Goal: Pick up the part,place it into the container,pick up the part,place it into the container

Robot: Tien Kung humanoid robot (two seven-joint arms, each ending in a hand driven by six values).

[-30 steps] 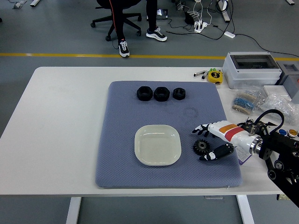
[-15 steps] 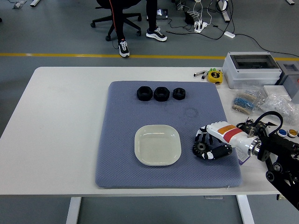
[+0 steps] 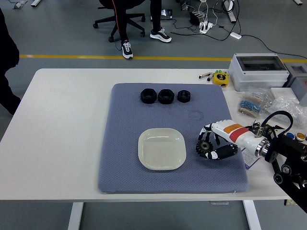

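Currently, I log: right hand [image 3: 218, 143], fingers clamped on the black gear [image 3: 205, 146], at the blue mat's [image 3: 120, 139] right side, just beside the cream container [image 3: 162, 149]. Three black nuts [image 3: 165, 96] in a row near the mat's far edge. White tabletop [image 3: 62, 124].

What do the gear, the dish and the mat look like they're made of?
Gear: matte black, probably plastic, though dark metal is possible. Dish: glossy cream, faintly translucent with a sheen, likely plastic or glazed ceramic. Mat: blue-grey, finely dimpled, with soft rounded edges, apparently foam or fabric.
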